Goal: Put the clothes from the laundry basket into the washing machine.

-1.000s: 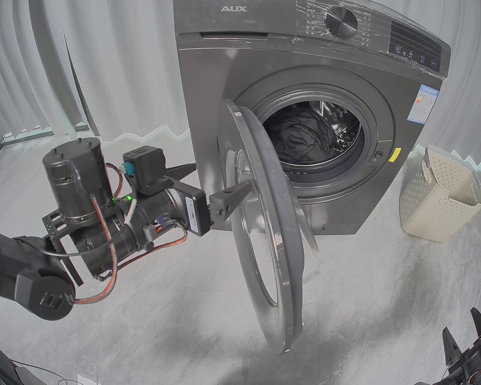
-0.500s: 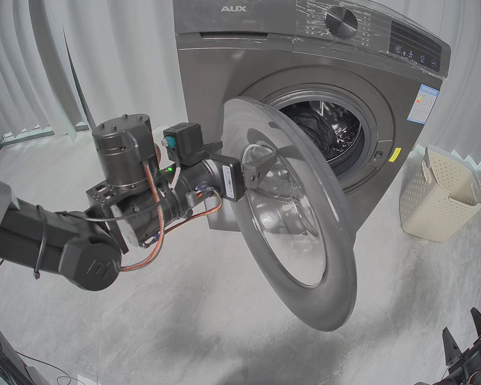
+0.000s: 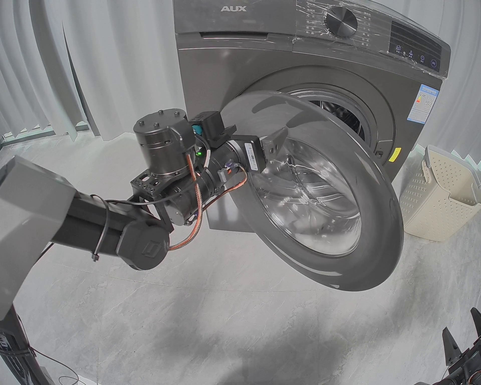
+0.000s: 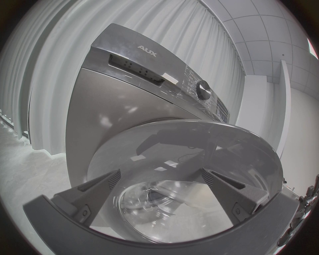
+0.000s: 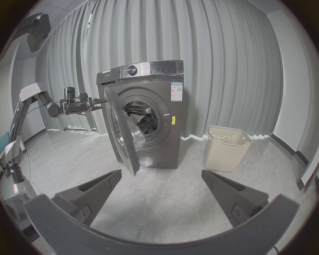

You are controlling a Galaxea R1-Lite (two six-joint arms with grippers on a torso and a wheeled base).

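Clothes (image 5: 146, 123) are lying inside the washing machine (image 3: 225, 65); left gripper (image 3: 273, 150), fingers spread wide, is touching its half-closed door (image 3: 371, 250); right gripper (image 5: 161, 172) is hanging before it, fingers likewise wide.

The washing machine (image 3: 215, 65) bears a pale logo word (image 3: 233, 8) on its top panel. On its front are a blue-and-white label (image 3: 422, 104) and a yellow sticker (image 3: 395, 154), both with print too small to read.
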